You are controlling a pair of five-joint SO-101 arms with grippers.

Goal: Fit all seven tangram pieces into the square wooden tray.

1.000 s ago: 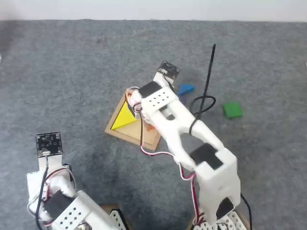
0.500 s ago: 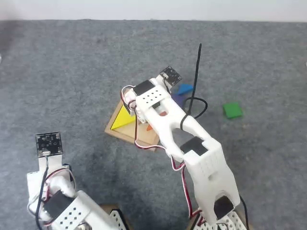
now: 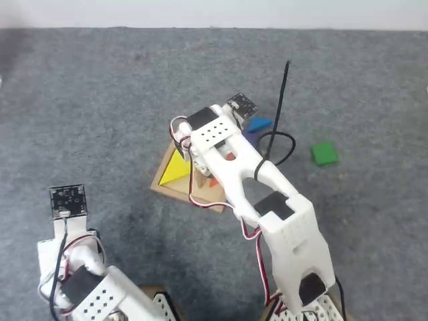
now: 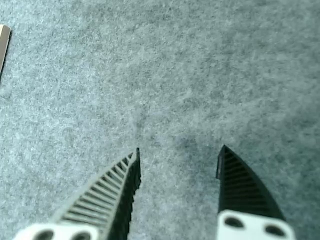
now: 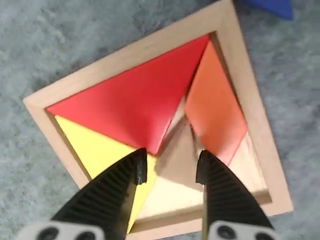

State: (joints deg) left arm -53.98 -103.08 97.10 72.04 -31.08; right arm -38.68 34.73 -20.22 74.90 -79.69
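The square wooden tray [image 5: 250, 100] holds a large red triangle [image 5: 132, 110], a yellow triangle [image 5: 97, 150], an orange parallelogram [image 5: 215, 112] and a small brown triangle; bare wood [image 5: 175, 175] shows between them. My right gripper [image 5: 171, 165] hangs open around the small brown triangle, near the red triangle's tip, holding nothing. In the high view the right arm [image 3: 227, 157] covers much of the tray [image 3: 167, 184], beside the yellow triangle [image 3: 175, 167]. A blue piece [image 3: 258, 124] and a green square [image 3: 324, 153] lie on the carpet beyond. My left gripper [image 4: 179, 155] is open over bare carpet.
Grey carpet covers the whole table. The left arm [image 3: 80, 281] sits at the near left corner, far from the tray. A black cable [image 3: 281, 100] rises from the right arm. A tray edge [image 4: 4, 42] shows far off in the left wrist view.
The right arm is still over the tray. The tray has shifted slightly on the carpet. The left arm has not moved.
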